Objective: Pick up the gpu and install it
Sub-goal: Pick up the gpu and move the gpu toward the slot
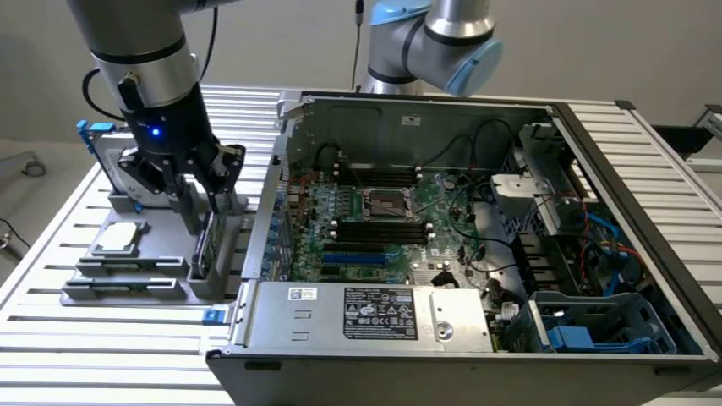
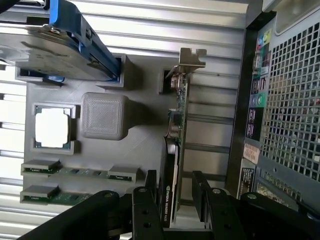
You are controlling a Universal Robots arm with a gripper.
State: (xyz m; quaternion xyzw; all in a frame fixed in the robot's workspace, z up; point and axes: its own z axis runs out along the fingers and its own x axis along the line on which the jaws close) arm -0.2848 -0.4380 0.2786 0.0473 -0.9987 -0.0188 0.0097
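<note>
1. GPU (image 2: 175, 150) stands on edge in a slot of the grey fixture (image 2: 145, 135) on the desk (image 1: 46, 338). It sits just beside the open PC case (image 1: 451, 211), on the exterior view's left of it. The silver bracket (image 2: 187, 57) is at the end far from the end effector.
2. End effector (image 2: 175, 200) is partly open, one finger on each side of the card's black-shroud end. It holds nothing. There's a clear gap on the board side. The shroud side is very close, and I can't tell if it's touching.
3. Step in hand, my read: pick-up, at the straddle stage, grip not yet made. Install not started. The blue slots (image 1: 350, 254) on the motherboard look unoccupied.
4. The grip likely calls for fingers square to both flat faces and centred on the card, so it isn't tilted or jammed in the fixture slot.
5. Hard drive (image 2: 50, 45), square chip (image 2: 52, 127) and memory sticks (image 2: 75, 172) sit in their own pockets, apart from the fingers.
</note>
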